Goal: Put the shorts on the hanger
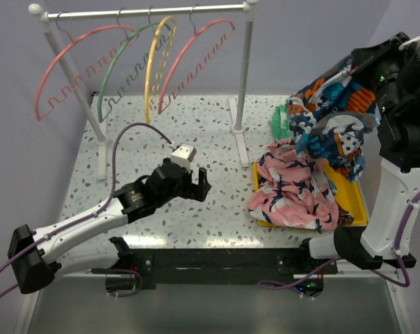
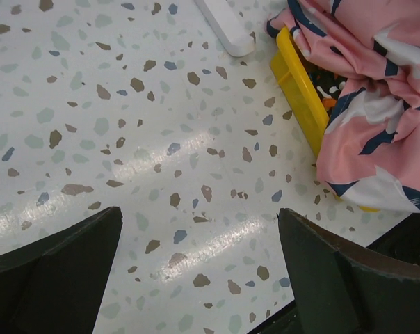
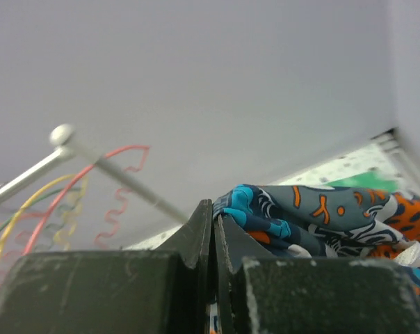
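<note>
- Right gripper (image 3: 213, 210) is up high at the right side of the table, jaws pressed tight together with a fold of the shorts (image 3: 314, 216) pinched between them
- The shorts hang bunched from that grip, above the yellow tray (image 1: 358, 203), well apart from the rail (image 1: 147, 12)
- Whether their lower edge touches the pink floral garment (image 1: 293, 184) heaped in the tray, I cannot tell
- A bit of green cloth (image 1: 279, 122) peeks out behind the pile
- Over on the rail, four hangers side by side: a coral-pink hanger (image 1: 81, 66) far left, green hanger (image 1: 119, 59), yellow hanger (image 1: 154, 62), then the second coral-pink hanger (image 1: 196, 61) nearest the right post
- All four hang bare
- Left gripper (image 2: 199, 216) sits low over the speckled table (image 1: 161, 125), jaws spread wide, nothing between them, pointed towards the tray
</note>
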Action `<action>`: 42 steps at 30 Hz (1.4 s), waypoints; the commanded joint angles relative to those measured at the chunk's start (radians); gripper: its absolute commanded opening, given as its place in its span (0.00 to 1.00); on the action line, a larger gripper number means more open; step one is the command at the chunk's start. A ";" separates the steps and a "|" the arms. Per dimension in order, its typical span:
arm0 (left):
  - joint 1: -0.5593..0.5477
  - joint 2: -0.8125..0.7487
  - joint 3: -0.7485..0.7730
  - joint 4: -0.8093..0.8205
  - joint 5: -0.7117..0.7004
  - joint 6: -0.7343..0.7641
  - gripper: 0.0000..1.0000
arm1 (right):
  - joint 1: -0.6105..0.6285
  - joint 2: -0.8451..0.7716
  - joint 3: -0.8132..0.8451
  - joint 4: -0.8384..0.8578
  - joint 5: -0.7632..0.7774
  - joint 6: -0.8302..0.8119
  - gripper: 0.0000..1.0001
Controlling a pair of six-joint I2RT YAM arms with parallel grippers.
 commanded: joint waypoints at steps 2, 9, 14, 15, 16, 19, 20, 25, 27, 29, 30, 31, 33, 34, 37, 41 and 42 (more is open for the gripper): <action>0.001 -0.083 0.099 -0.064 -0.139 0.001 1.00 | 0.331 0.030 -0.045 0.120 -0.204 0.022 0.00; 0.001 -0.178 0.177 -0.202 -0.233 -0.023 1.00 | 0.695 -0.034 -0.423 0.183 -0.008 -0.031 0.00; 0.003 -0.229 0.198 -0.273 -0.293 -0.051 0.96 | 0.892 -0.100 -0.874 0.377 0.013 0.019 0.07; 0.003 -0.242 0.186 -0.276 -0.301 -0.051 0.94 | 0.907 -0.112 -1.004 0.399 0.003 0.038 0.18; 0.004 -0.244 0.176 -0.276 -0.305 -0.054 0.93 | 0.924 -0.117 -1.048 0.413 0.008 0.039 0.39; 0.001 -0.224 0.137 -0.283 -0.296 -0.075 0.86 | 0.951 -0.182 -1.125 0.361 0.127 0.005 0.71; 0.003 -0.203 0.126 -0.286 -0.295 -0.095 0.82 | 0.951 -0.208 -1.143 0.355 0.165 -0.013 0.76; 0.003 -0.161 0.008 -0.262 -0.288 -0.190 0.64 | 0.951 -0.186 -1.098 0.259 0.284 -0.060 0.84; 0.008 -0.140 -0.041 -0.216 -0.282 -0.227 0.63 | 0.946 -0.146 -1.096 0.308 0.316 -0.078 0.86; 0.021 -0.103 -0.061 -0.166 -0.273 -0.252 0.62 | 0.871 -0.065 -1.097 0.342 0.293 -0.086 0.87; 0.026 -0.088 -0.061 -0.141 -0.268 -0.252 0.62 | 0.822 -0.036 -1.094 0.362 0.255 -0.075 0.83; 0.029 -0.075 -0.059 -0.112 -0.258 -0.232 0.62 | 0.729 -0.010 -1.096 0.373 0.173 -0.069 0.81; 0.032 -0.025 -0.032 -0.040 -0.242 -0.201 0.63 | 0.684 0.043 -1.097 0.399 0.189 -0.061 0.78; 0.034 -0.006 -0.016 -0.021 -0.235 -0.162 0.63 | 0.667 0.055 -1.097 0.405 0.230 -0.064 0.79; 0.037 0.096 0.074 -0.003 -0.232 -0.106 0.68 | 0.648 0.087 -1.088 0.399 0.276 -0.061 0.78; 0.038 0.202 0.148 0.023 -0.213 -0.054 0.70 | 0.645 0.089 -1.154 0.400 0.334 -0.044 0.78; 0.038 0.215 0.155 0.039 -0.198 -0.039 0.70 | 0.644 0.078 -1.172 0.419 0.327 -0.044 0.77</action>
